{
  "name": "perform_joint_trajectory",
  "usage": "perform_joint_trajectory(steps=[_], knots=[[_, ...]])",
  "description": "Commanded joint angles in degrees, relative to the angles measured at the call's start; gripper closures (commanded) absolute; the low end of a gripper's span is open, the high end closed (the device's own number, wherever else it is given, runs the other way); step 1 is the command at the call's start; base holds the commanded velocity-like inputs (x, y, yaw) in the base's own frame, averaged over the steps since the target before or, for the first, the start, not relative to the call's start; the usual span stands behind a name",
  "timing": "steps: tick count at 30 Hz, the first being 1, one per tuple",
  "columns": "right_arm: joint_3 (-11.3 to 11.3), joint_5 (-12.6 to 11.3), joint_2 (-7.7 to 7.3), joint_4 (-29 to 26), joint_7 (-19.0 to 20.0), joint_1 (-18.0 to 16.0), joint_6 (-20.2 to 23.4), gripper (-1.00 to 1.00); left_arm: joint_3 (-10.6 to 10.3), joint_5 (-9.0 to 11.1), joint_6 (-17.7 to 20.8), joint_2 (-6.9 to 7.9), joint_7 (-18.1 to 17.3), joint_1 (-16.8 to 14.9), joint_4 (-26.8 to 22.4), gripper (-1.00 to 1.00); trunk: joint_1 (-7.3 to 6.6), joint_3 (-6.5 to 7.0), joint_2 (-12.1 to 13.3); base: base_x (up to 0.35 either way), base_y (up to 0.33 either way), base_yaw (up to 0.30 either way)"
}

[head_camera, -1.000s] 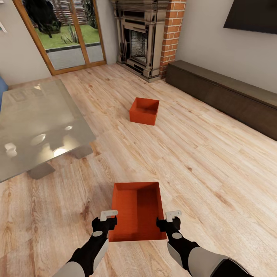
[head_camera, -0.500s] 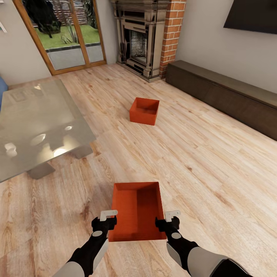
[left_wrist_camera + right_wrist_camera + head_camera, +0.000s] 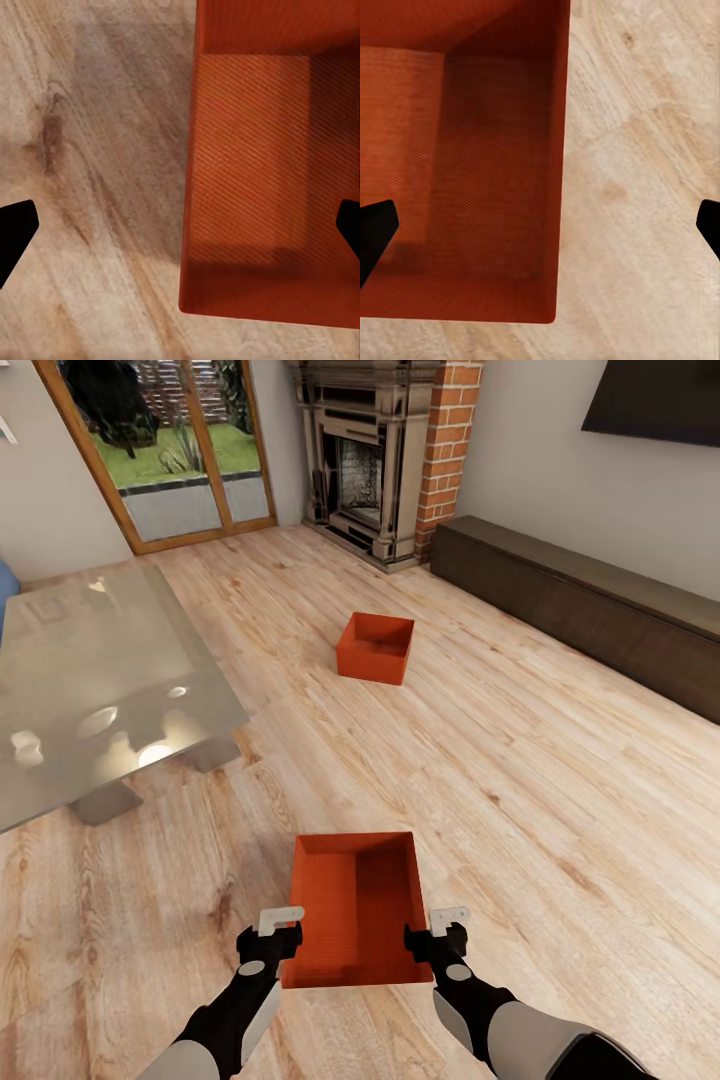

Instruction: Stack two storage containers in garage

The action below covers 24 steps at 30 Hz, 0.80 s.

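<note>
- Your nearer storage container, an orange-red rectangular box with smooth plain walls, a flat base and no lid, sits on the light wood-plank flooring of the living room, directly ahead of you between both arms.
- Your left tool straddles that box's left wall: in the left wrist view its dark fingertips stand wide apart, one over the planks and one over the box interior, released and gripping nothing.
- Your right tool straddles the right wall the same way, its fingertips spread wide in the right wrist view and closed on nothing.
- The second storage container, identical in colour and shape, rests well apart on the planks, out toward the red-brick fireplace.
- A glossy glass-topped surface stands at your left; a long, low dark cabinet lines the right wall; wood-framed glass doors face the garden.
- Against the frame half a second ago, your left tool sits very slightly lower; both boxes lie unmoved.
</note>
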Motion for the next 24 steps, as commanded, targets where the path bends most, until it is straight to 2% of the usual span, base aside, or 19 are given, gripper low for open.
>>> perform_joint_trajectory(steps=[1, 24], knots=[[0.5, -0.47, 0.0, 0.05, -0.19, -0.03, -0.17, -1.0, -0.47, 0.3, -0.16, 0.05, 0.47, -0.04, 0.04, -1.0, 0.22, -0.22, -0.43, 0.0, 0.0, 0.0], [0.36, -0.79, 0.02, 0.11, -0.19, -0.03, 0.71, -1.0, -0.95, 0.22, -0.16, 0.22, 0.37, -0.01, 0.17, -1.0, 5.27, -4.35, -9.66, 0.0, 0.0, 0.0]])
